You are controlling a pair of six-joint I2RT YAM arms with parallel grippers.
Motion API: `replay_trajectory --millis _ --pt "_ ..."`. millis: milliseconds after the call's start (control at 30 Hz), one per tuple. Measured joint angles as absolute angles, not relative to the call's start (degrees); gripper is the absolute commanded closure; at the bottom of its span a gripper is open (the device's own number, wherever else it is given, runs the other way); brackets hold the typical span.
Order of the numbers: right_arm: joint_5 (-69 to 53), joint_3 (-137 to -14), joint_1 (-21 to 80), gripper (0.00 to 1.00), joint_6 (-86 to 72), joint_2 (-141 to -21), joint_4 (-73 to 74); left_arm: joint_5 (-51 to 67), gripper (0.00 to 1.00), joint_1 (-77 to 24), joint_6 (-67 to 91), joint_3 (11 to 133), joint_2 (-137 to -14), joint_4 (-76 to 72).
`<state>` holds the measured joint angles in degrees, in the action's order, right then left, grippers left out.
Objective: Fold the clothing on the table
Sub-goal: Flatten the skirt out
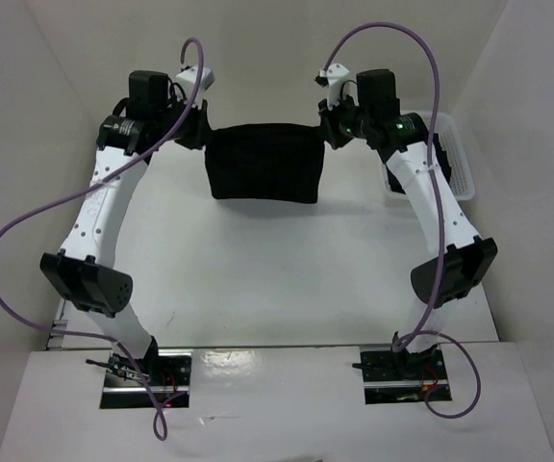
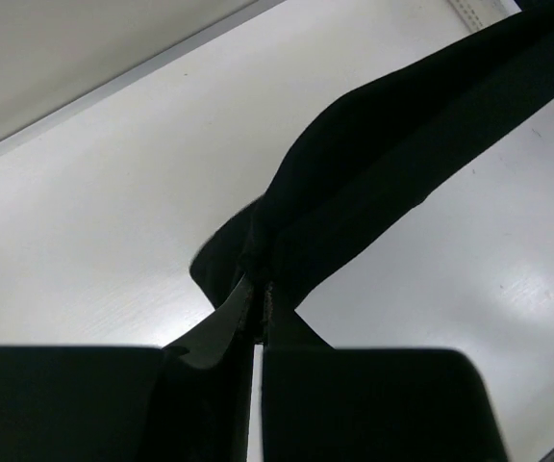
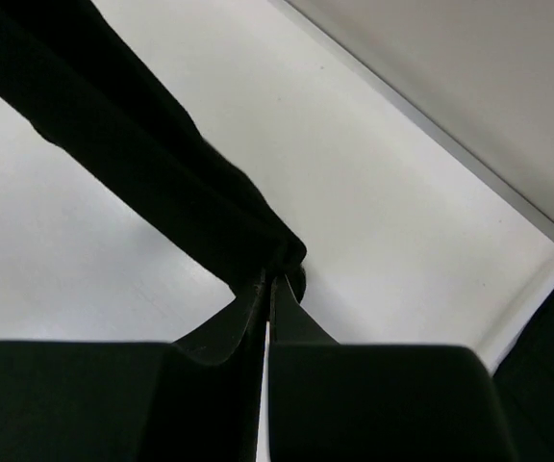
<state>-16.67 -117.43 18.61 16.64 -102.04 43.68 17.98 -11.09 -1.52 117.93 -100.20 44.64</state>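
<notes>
Table (image 1: 258, 289), white. Far centre: clothing (image 1: 264, 164) hangs as a black panel, stretched taut between both arms. Left gripper (image 2: 258, 291) pinches its left top corner and right gripper (image 3: 269, 281) its right top corner, jaws pressed onto fabric. Basket (image 1: 462, 166) at far right.

One camera looks down from above and behind the arm bases (image 1: 147, 378) over the whole table (image 1: 258, 279), while each wrist camera stares close along its own fingers (image 2: 221, 332) at the black clothing (image 1: 264, 162) all three share.
</notes>
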Motion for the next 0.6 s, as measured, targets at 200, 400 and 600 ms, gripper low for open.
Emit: replay_trajectory --millis 200,400,600 --pt "-19.31 -110.41 18.79 1.0 18.79 -94.48 44.14 17.5 1.0 -12.23 -3.01 108.33 -90.59 44.82" --pt "-25.54 -106.65 18.92 1.0 21.93 -86.32 45.65 16.25 1.0 -12.47 -4.58 100.6 -79.72 45.01" --pt "-34.98 -105.56 16.84 1.0 23.73 -79.96 47.48 17.54 1.0 -11.42 -5.15 94.72 -68.49 44.91"
